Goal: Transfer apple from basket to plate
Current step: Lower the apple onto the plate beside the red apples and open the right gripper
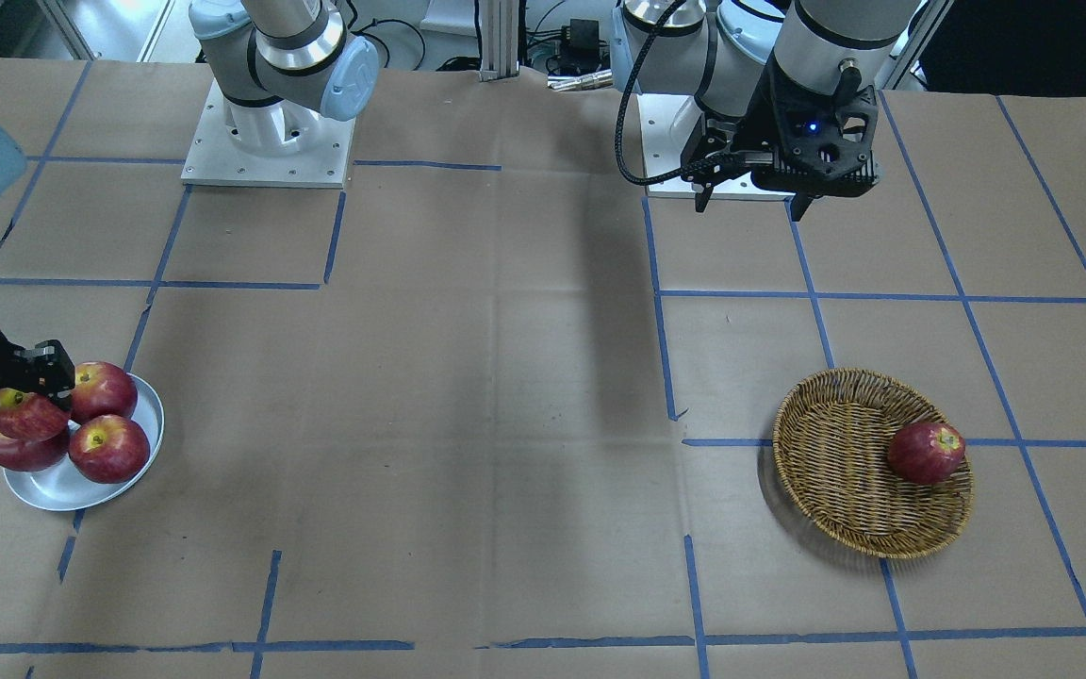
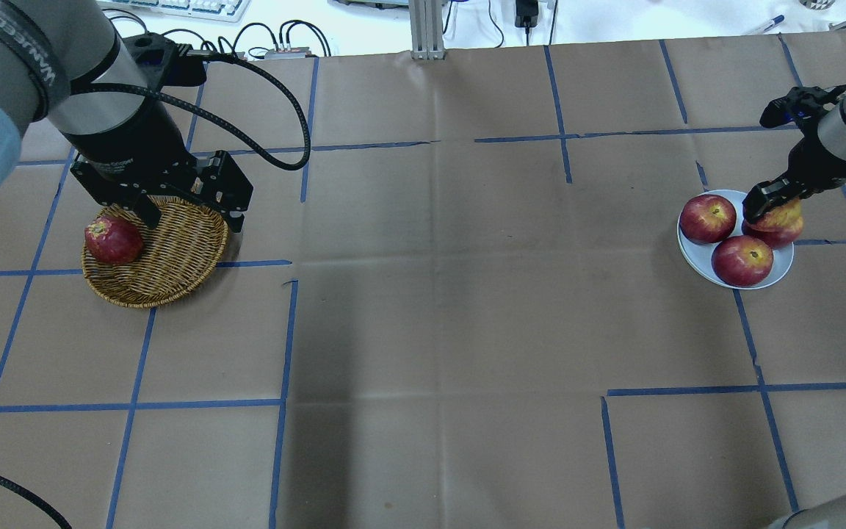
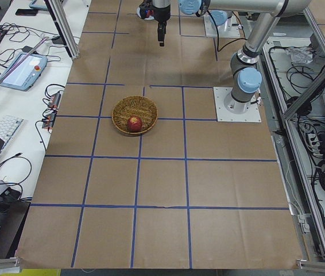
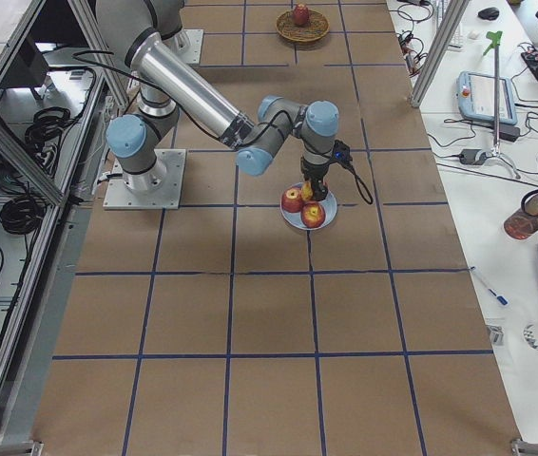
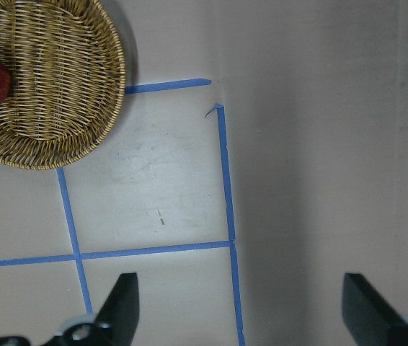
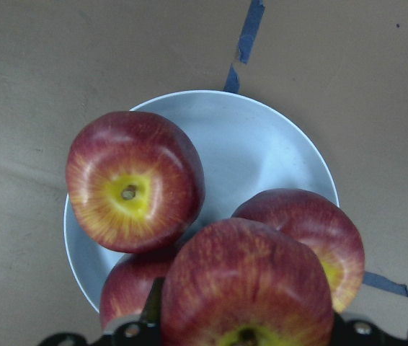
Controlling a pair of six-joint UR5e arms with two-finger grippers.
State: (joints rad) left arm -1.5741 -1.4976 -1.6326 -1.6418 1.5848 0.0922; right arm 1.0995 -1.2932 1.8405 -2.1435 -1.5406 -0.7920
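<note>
My right gripper (image 1: 32, 394) is shut on the streaky pinkish-red apple (image 1: 26, 415), whose stem end is yellow. It holds the apple just over the pale plate (image 1: 62, 495), close above three apples lying there; I cannot tell whether it touches them. The held apple fills the bottom of the right wrist view (image 6: 244, 285), above the plate (image 6: 262, 137). The wicker basket (image 2: 173, 257) sits at the left of the overhead view with one dark red apple (image 2: 113, 239) in it. My left gripper (image 2: 194, 219) is open and empty, high above bare table beside the basket.
Three red apples (image 2: 707, 218) (image 2: 742, 260) (image 2: 781, 235) crowd the plate (image 2: 693, 258). Brown paper with blue tape lines covers the table. The arm bases stand at the robot's edge (image 1: 265, 141). The left wrist view shows the basket (image 5: 60, 86) at top left.
</note>
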